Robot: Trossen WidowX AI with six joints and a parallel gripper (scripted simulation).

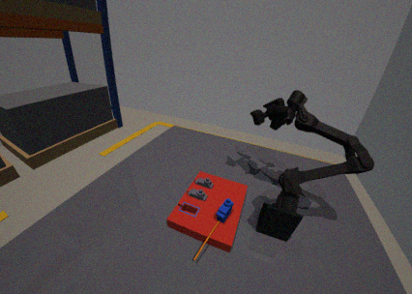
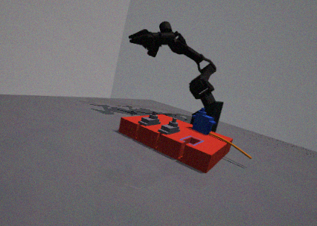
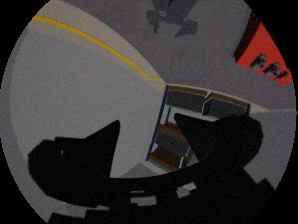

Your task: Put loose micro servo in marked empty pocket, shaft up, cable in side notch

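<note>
The loose blue servo (image 1: 224,211) (image 2: 203,123) stands on top of the red deck (image 1: 234,189) (image 2: 213,149) (image 3: 261,39), between the empty pocket and the arm's base. Its body is wholly above the surface and looks roughly upright. Its orange cable (image 1: 205,242) (image 2: 234,146) runs out past the deck's edge. The empty pocket (image 1: 191,209) (image 2: 192,140) has a purple outline around it and a side notch. My gripper (image 1: 264,120) (image 2: 131,39) (image 3: 148,119) is open and empty, high above and away from the deck. The servo is not visible in the wrist view.
Two grey servos (image 1: 204,183) (image 1: 197,193) sit in a row with the pocket; they also show in the exterior view (image 2: 149,120) (image 2: 170,126). The black arm base (image 1: 279,221) stands beside the deck. A shelf rack (image 1: 110,62) (image 3: 160,117) stands farther off.
</note>
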